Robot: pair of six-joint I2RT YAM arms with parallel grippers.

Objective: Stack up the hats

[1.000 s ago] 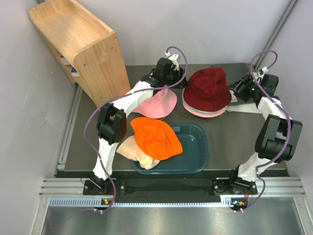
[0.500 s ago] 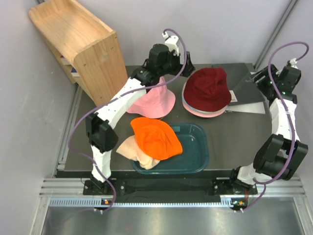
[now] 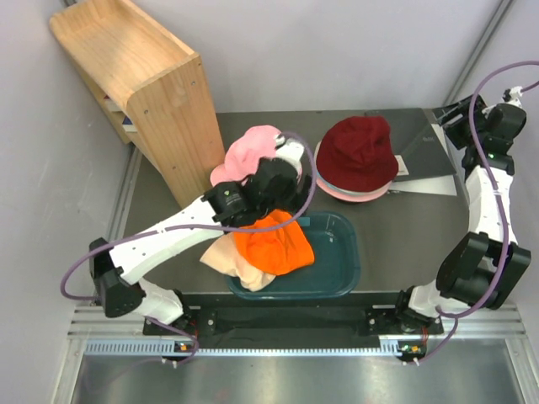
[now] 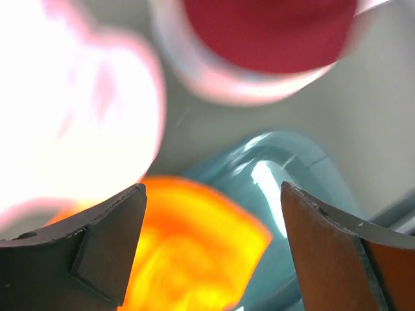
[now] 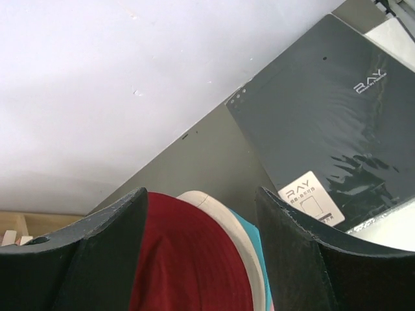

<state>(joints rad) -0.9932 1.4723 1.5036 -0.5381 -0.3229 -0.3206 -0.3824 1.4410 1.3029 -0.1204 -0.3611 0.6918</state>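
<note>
- The left gripper [image 4: 211, 256] has let go of the soft maroon fabric bucket hat [image 3: 251, 145] and swung back from the rear. Its jaws now stand wide and empty over the orange fabric bucket hat [image 3: 274, 246].
- The pink hat now lies on the table just beside the wooden shelf [image 3: 143, 76], apart from the maroon bucket hat [image 3: 358, 151] that tops the stack.
- The right gripper [image 5: 198, 256] has drawn off to the far right corner, jaws apart and holding nothing, near a flat black box [image 5: 337, 123].
- The orange hat overhangs the left rim of the dark teal plastic tub [image 3: 341, 257] and rests on a peach hat [image 3: 226, 257].
- Bare grey tabletop [image 3: 404, 236] lies open to the right of the tub.
</note>
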